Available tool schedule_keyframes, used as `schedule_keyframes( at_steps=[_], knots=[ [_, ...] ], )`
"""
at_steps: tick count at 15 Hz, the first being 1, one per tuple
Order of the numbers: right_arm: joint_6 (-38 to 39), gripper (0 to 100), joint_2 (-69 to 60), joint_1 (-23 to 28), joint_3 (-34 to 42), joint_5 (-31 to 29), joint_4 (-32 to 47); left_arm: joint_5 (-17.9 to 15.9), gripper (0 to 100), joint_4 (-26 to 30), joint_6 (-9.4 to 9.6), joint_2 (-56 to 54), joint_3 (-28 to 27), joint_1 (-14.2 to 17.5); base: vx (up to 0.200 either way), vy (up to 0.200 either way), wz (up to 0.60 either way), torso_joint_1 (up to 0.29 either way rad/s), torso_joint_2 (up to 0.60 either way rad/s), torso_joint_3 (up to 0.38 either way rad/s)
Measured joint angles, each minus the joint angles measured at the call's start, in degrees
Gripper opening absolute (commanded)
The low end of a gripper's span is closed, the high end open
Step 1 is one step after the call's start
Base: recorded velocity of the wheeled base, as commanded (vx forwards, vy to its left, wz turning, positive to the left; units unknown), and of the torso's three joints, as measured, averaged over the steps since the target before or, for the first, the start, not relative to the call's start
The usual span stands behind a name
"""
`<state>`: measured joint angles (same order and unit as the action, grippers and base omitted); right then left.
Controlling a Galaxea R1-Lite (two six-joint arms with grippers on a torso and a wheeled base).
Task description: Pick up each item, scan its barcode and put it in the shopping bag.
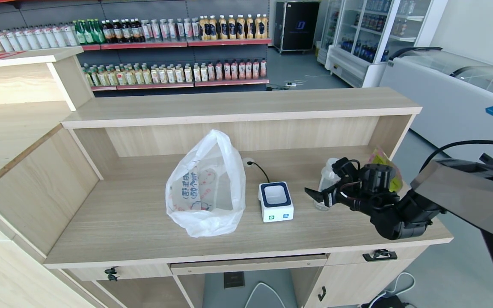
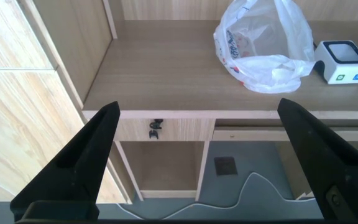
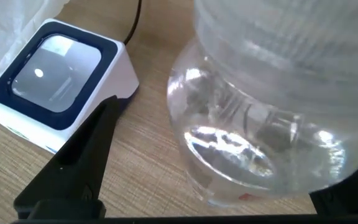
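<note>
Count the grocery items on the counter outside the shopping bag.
2: a clear bottle inside the open right tool, beside the scanner; a yellow-green packet behind the right arm, which may hide more.

Head camera up high, tipped forward and down, taking in the whole desk (image 1: 135, 222) with the store shelves (image 1: 178, 42) far behind. Left wrist camera hangs out off the desk's near left corner, well apart from it, looking forward and down between its own dark fingers (image 2: 82, 162) at the near edge. Right wrist camera sits low over the desk top, right up against the bottle (image 3: 272, 112) (the closest of the three). The scanner (image 1: 275, 201) shows in all three views; head and left wrist both catch the shopping bag (image 1: 206, 188).
</note>
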<state>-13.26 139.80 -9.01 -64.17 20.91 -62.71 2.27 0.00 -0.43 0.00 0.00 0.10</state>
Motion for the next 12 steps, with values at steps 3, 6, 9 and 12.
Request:
schedule_keyframes(
  at_steps=[3, 6, 9, 12],
  knots=[
    [0.02, 0, 0.61, -0.09, -0.16, 0.52, -1.26, 0.00, 100, 0.00, 0.00, 0.00, 0.00, -0.02, 0.000, 0.000, 0.00, 0.000, 0.00, 0.000],
    [0.18, 0, 0.90, 0.26, -0.10, 0.41, -1.74, 0.00, 100, 0.02, 0.00, 0.00, 0.00, 0.00, 0.000, 0.000, 0.00, 0.000, 0.00, 0.000],
    [0.21, 0, 0.74, 1.40, 0.17, 0.22, -2.10, 0.00, 100, 0.00, 0.00, 0.00, 0.00, -0.05, 0.000, 0.000, 0.00, 0.000, 0.00, 0.000],
    [0.84, 0, -1.02, 2.36, 1.55, 0.06, -2.05, 0.00, 100, 0.00, 0.00, 0.00, 0.00, -0.02, 0.000, 0.000, 0.00, 0.000, 0.00, 0.000]
  ],
)
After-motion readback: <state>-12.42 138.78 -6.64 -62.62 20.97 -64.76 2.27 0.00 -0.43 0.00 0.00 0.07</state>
